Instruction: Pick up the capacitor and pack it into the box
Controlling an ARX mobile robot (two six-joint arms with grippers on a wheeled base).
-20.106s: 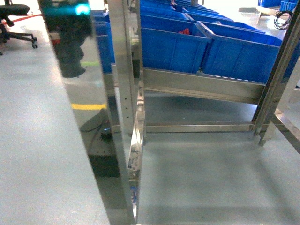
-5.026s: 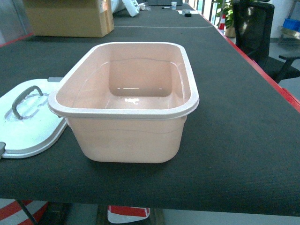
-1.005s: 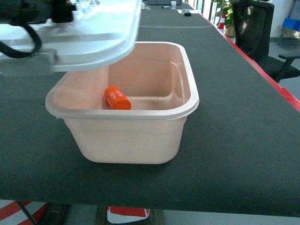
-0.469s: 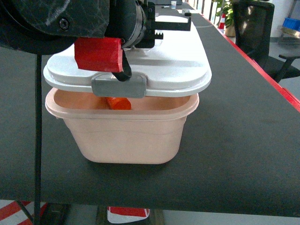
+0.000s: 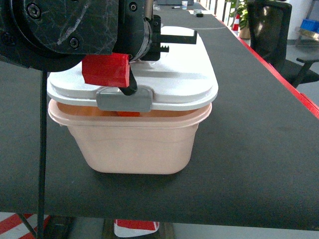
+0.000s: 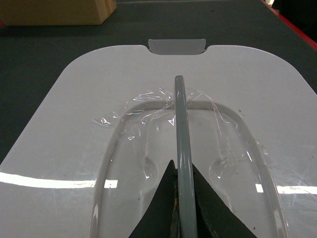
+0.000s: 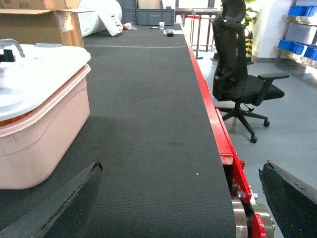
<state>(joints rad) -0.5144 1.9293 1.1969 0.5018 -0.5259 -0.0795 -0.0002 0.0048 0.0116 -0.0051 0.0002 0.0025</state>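
Observation:
The pale pink box (image 5: 134,144) stands on the black table mat. Its white lid (image 5: 184,79) lies over the rim, with a thin gap at the front. Through that gap a sliver of the orange capacitor (image 5: 130,113) shows inside the box. My left gripper (image 6: 181,171) is above the lid, shut on the lid's grey handle (image 6: 179,119); the arm hides the lid's left part in the head view. My right gripper (image 7: 181,198) is open and holds nothing. It is low over the table's right edge, to the right of the box (image 7: 39,144).
A brown cardboard box (image 7: 34,25) sits at the far left of the table. The table's red edge (image 7: 218,129) runs along the right, and a black office chair (image 7: 237,84) stands on the floor beyond it. The black mat (image 5: 259,149) extends right of the box.
The lid has come down from just above the box until it almost meets the rim. The capacitor, plainly seen inside earlier, is now nearly covered.

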